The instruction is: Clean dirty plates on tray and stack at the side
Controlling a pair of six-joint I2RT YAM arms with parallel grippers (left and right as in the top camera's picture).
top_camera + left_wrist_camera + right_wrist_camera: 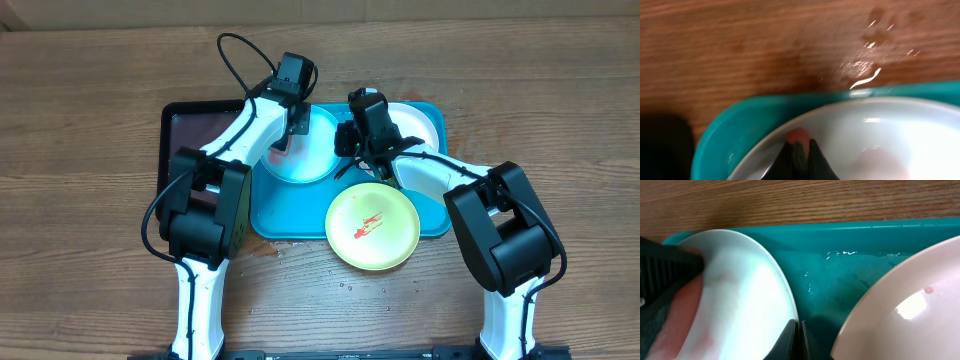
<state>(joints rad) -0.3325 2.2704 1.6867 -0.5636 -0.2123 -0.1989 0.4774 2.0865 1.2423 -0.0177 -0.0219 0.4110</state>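
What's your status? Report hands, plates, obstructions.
Left hand shut, tips on light blue plate. Right hand shut beside it, over tray. Green plate smeared. Nothing in the way.

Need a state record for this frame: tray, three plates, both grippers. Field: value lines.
turquoise tray: holds all three plates
light blue plate: tray's left part
white plate: tray's far right corner, partly behind the right arm
pale green plate: red smears, lies across the tray's near rim
left gripper: shut, tips on light blue plate, pinkish bit at tips
right gripper: shut, low between light blue and white plates
stacked at side: none
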